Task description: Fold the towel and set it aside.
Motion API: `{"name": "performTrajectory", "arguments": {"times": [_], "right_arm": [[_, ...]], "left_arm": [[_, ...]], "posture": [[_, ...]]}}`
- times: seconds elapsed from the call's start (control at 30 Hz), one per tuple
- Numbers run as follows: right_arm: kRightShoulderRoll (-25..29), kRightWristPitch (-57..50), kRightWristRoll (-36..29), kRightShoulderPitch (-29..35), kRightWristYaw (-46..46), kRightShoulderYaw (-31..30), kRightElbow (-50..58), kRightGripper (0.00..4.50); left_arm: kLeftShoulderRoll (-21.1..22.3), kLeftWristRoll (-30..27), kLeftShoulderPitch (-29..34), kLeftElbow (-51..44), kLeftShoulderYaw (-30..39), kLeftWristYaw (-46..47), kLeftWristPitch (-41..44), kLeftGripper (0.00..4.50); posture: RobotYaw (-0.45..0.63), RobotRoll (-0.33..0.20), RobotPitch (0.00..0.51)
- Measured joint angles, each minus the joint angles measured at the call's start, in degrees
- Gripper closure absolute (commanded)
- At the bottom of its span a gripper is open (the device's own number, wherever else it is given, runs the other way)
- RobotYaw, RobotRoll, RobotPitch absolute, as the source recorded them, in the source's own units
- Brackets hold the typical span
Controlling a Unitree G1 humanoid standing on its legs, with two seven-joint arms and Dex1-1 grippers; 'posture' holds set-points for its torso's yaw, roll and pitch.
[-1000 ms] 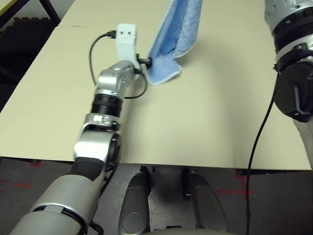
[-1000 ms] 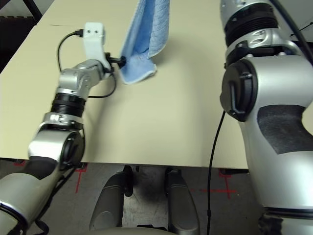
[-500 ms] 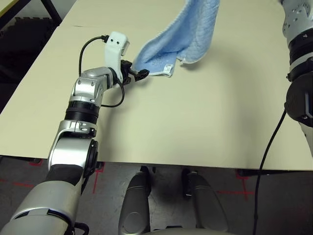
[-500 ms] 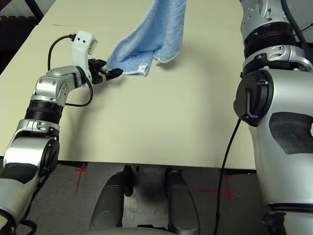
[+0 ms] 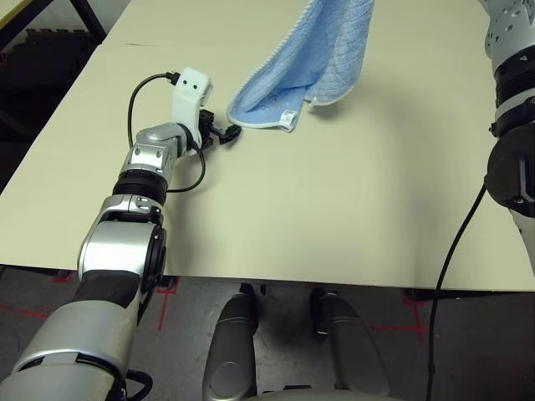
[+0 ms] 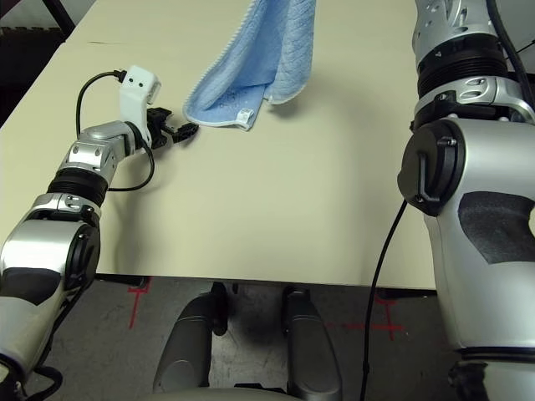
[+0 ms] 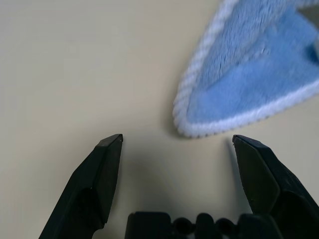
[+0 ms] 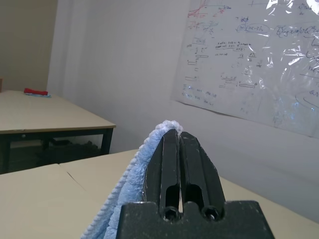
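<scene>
Table [image 5: 351,209] is bare toward the near edge. Towel [image 5: 313,67] hangs from the clamped right gripper [image 8: 178,144], low end on the tabletop. Left gripper [image 7: 177,149] spread wide, empty, just short of the towel's hem.

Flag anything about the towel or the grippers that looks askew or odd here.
The towel is not flat: it hangs bunched from the right gripper, whose fingers are shut on its edge, with only the lower end resting on the table. The left gripper is open beside that end, holding nothing.
</scene>
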State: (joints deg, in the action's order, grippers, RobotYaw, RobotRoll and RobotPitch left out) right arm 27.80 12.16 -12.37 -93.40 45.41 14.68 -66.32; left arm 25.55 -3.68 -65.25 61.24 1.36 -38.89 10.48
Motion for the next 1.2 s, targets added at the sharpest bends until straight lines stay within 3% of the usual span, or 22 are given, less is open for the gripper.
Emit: {"name": "performTrajectory", "arguments": {"times": [0.07, 0.37, 0.4, 1.0, 1.1, 1.2], "right_arm": [[0.0, -0.12, -0.14, 0.29, 0.05, -0.01, 0.04, 4.5], [-0.12, -0.85, -0.26, 0.6, 0.58, -0.07, 1.08, 4.5], [-0.16, -0.89, -0.26, 0.6, 0.6, -0.08, 1.1, 4.5], [0.42, -1.36, -0.3, 2.17, 0.58, -0.08, 1.57, 4.5], [0.34, -1.41, -0.36, 2.17, 0.57, -0.08, 1.69, 4.5], [0.27, -1.58, -0.38, 2.17, 0.57, -0.08, 1.81, 4.5]], "left_arm": [[-0.08, -0.06, -0.35, 0.02, 0.28, -0.68, -0.86, 0.94], [-1.47, -0.94, -0.83, 1.9, 2.17, -2.82, -3.54, 4.32], [-1.61, -0.89, -1.11, 2.85, 2.18, -2.64, -3.8, 4.44], [1.22, -0.38, -3.12, 7.07, 2.2, -2.86, -4.41, 4.44], [1.1, -0.42, -3.11, 7.04, 2.1, -4.88, -4.4, 3.81], [0.4, -0.45, -3.1, 7.02, 2.1, -6.06, -4.39, 2.72]], "posture": [[-0.01, 0.0, 0.253], [-0.02, 0.0, 0.254], [-0.02, 0.0, 0.254], [-0.01, 0.0, 0.249], [-0.01, 0.0, 0.248], [-0.02, 0.0, 0.247]]}}
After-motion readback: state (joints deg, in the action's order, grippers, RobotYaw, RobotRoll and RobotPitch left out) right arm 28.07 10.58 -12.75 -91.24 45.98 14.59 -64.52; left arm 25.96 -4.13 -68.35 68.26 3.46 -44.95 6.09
